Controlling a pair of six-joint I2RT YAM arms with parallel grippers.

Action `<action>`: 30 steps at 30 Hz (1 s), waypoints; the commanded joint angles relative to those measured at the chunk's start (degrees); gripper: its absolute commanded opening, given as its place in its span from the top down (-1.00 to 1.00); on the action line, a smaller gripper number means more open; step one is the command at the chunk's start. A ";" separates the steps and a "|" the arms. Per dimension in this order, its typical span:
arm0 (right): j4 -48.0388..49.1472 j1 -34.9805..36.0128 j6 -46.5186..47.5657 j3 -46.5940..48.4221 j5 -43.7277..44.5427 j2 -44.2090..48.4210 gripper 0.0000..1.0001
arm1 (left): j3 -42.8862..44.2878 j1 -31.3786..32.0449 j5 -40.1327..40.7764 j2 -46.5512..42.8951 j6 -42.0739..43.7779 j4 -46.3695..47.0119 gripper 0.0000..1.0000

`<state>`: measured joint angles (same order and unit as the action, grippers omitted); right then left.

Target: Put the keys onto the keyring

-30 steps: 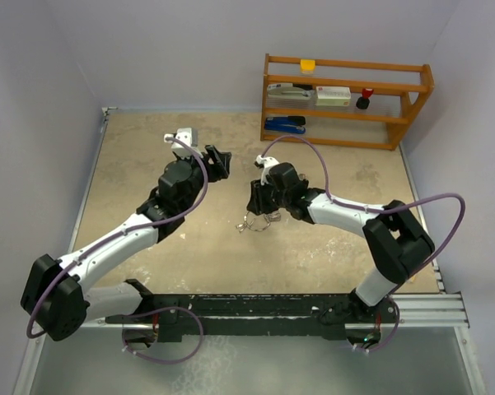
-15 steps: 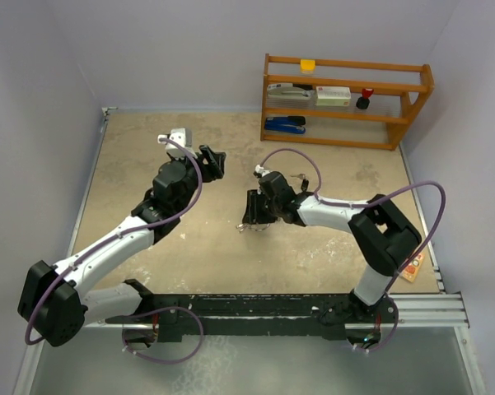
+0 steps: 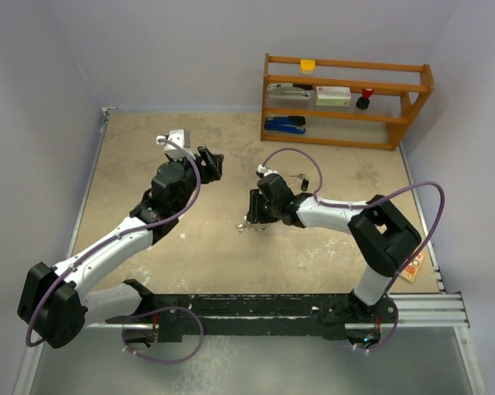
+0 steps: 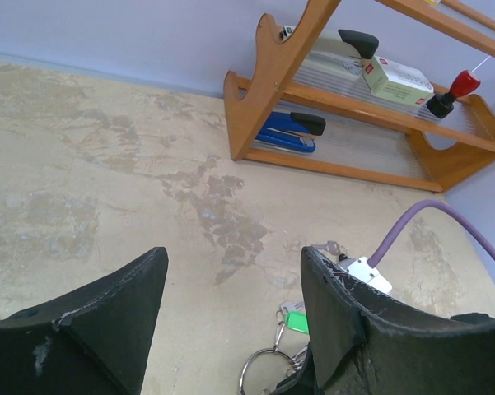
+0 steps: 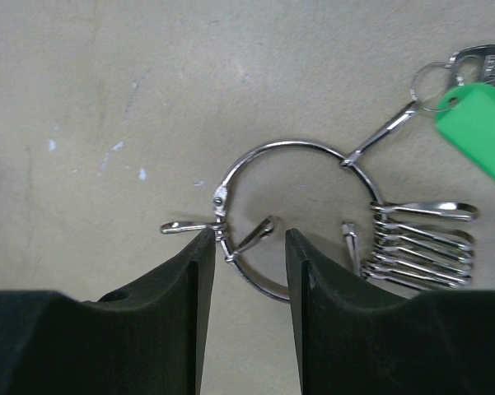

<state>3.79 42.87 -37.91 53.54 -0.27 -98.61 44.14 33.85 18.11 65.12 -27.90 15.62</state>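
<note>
The keyring point(image 5: 288, 146) lies flat on the table, a silver wire ring with a stack of silver clips point(image 5: 420, 243) on its right side. A green-headed key point(image 5: 482, 132) hangs from it by a clip. My right gripper point(image 5: 251, 239) is open and low over the ring's lower left arc, its left fingertip at the clasp. From the top, that gripper point(image 3: 255, 212) sits over the keyring point(image 3: 249, 224). My left gripper point(image 4: 233, 255) hovers open and empty, up and left point(image 3: 210, 162). It sees the keyring point(image 4: 259, 362), the green key point(image 4: 296, 321) and a small loose key point(image 4: 329, 247).
A wooden shelf point(image 3: 346, 99) stands at the back right, holding staplers, a small box and a red-topped stamp. The right arm's purple cable point(image 3: 292, 156) loops above its wrist. An orange object point(image 3: 412, 267) lies near the table's right edge.
My right arm swung in and its wrist settled lower over the keyring, jaws shifting slightly. The left gripper drifted a little to the left and stayed open.
</note>
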 commanded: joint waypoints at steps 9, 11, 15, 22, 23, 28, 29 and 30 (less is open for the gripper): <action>-8.27 2.07 -0.40 3.38 9.26 2.88 0.12 | -0.15 -1.15 -2.20 -1.12 -0.18 2.47 -0.26; -7.66 2.48 -2.22 2.86 9.94 3.02 0.11 | -0.34 -1.15 -2.74 -0.82 -0.13 2.60 -0.26; -7.34 3.28 -4.99 2.80 11.35 2.75 0.10 | -0.61 -1.28 -3.64 -0.19 0.03 2.58 -0.26; -5.99 3.83 -8.18 3.01 12.37 1.58 0.12 | -1.37 -1.50 -4.85 -0.51 0.05 2.78 -0.26; -5.91 3.90 -8.46 3.12 12.43 1.24 0.12 | -1.51 -1.54 -4.89 -0.54 0.05 2.77 -0.26; -5.44 3.99 -9.65 3.40 12.40 -0.11 0.15 | -1.99 -1.92 -4.99 -1.04 0.13 2.80 -0.26; -5.46 4.00 -9.79 3.56 12.40 -0.44 0.16 | -2.03 -1.98 -5.05 -1.06 0.15 2.83 -0.26; -5.48 4.00 -9.95 3.65 12.33 -0.73 0.16 | -2.16 -2.02 -5.09 -1.05 0.17 2.84 -0.26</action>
<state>-2.68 46.50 -45.63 55.77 10.00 -98.30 42.26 32.49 13.72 65.04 -27.90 15.70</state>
